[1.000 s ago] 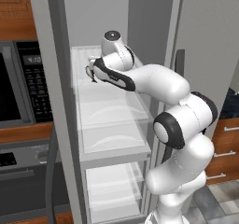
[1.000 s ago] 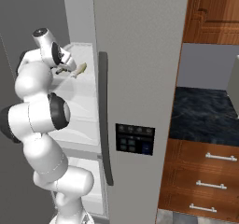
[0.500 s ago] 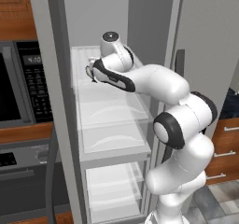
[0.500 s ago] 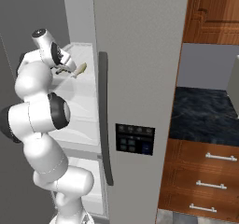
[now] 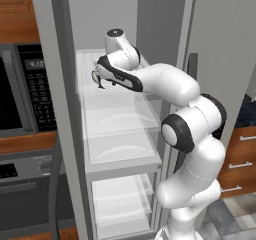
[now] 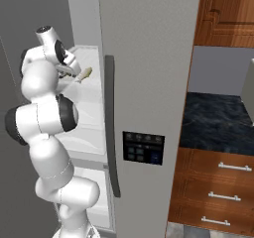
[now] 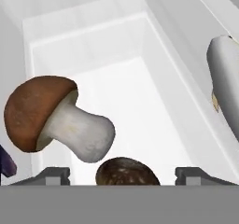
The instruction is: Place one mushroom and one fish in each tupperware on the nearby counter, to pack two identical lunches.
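Observation:
My gripper [image 7: 123, 174] is inside the open fridge at its upper shelf, also seen in the left base view [image 5: 98, 79] and the right base view [image 6: 73, 76]. Its fingers [image 7: 55, 174] stand apart and open. The cap of a dull olive-brown mushroom [image 7: 126, 171] sits between them without touching either. Beyond it to the left lies a mushroom with a red-brown cap and pale stem [image 7: 56, 118] on its side. A pale beige-silver fish [image 7: 226, 85] [image 6: 85, 74] lies at the right edge. The black counter [image 6: 218, 123] is to the right of the fridge. The tupperware is out of view.
The food lies on a clear shelf above a white drawer with raised walls. A dark purple thing [image 7: 5, 164] shows at the hand view's left edge. The closed fridge door [image 6: 149, 83] stands between the shelf and the counter. A microwave [image 5: 22, 91] is left of the fridge.
The hand has crept slightly left at the upper shelf. Nothing else has visibly moved.

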Controlling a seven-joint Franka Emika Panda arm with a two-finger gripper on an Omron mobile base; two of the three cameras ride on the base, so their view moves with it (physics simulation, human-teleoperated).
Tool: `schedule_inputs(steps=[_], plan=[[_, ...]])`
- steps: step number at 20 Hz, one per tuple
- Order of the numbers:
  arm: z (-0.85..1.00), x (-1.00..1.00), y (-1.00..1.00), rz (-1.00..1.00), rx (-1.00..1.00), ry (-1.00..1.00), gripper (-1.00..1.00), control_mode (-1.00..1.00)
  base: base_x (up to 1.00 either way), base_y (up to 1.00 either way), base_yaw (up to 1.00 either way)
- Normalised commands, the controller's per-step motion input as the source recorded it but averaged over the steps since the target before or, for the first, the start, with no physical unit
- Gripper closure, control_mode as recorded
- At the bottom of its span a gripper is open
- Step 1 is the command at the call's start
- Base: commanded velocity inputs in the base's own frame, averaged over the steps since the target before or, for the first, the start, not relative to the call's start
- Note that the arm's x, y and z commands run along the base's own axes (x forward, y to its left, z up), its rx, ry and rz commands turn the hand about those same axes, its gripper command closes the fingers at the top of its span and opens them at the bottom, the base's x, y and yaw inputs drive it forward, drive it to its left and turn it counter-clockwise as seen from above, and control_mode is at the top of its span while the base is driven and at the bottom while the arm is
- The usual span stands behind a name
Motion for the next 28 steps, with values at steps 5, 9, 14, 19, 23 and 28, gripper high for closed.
schedule_inputs(steps=[5, 9, 14, 19, 23, 28], plan=[[-0.37, 0.00, 0.17, -0.03, 0.00, 0.11, 1.00, -1.00, 0.00, 0.00, 0.00], [-0.32, -0.02, 0.17, -0.02, 0.00, 0.03, 1.00, -1.00, 0.00, 0.00, 0.00], [-0.26, 0.00, 0.21, -0.03, 0.00, 0.00, 1.00, -1.00, 0.00, 0.00, 0.00], [0.00, 0.00, 0.02, 0.00, 0.00, 0.00, 1.00, -1.00, 0.00, 0.00, 0.00], [-0.16, -0.46, -0.14, 0.00, 0.00, -0.06, 1.00, -1.00, 0.00, 0.00, 0.00], [-0.04, -0.93, -0.28, 0.00, 0.00, -0.15, 1.00, -1.00, 0.00, 0.00, 0.00]])
